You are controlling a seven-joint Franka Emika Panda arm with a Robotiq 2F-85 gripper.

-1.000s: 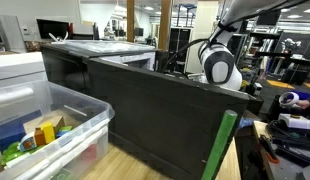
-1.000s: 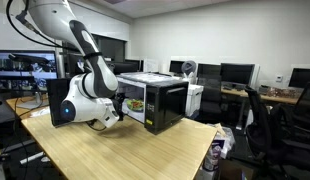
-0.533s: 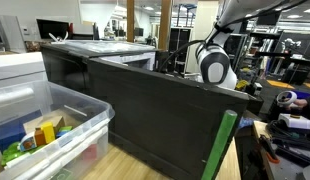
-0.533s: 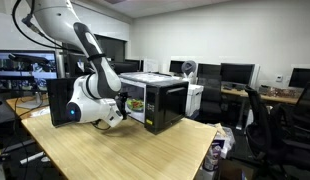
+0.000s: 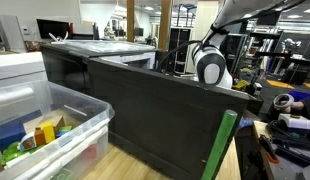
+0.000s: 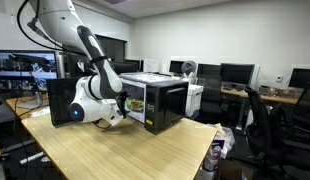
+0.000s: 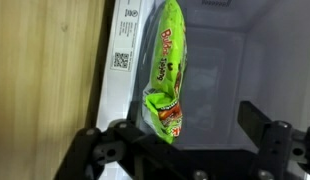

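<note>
Inside the open cavity of the black microwave oven (image 6: 163, 106), seen in the wrist view, lies a crumpled bright-green snack bag (image 7: 167, 70). It rests on the pale cavity floor, stretched sideways along the opening. The pincer (image 7: 180, 138) is spread wide, with one dark finger (image 7: 103, 150) on each side of the bag's near end. That end sits in the gap between them, and no finger can be seen pressing it, so the bag is not gripped.

Writing: the bag carries red lettering with a red-and-brown patch near its lower end, too blurred to read. A square code label (image 7: 120, 60) and a second small printed label (image 7: 132, 12) sit on the oven's white front frame, both illegible.

In an exterior view, the pincer (image 6: 120, 109) reaches into the oven mouth above the light wooden surface (image 6: 115, 152).
</note>
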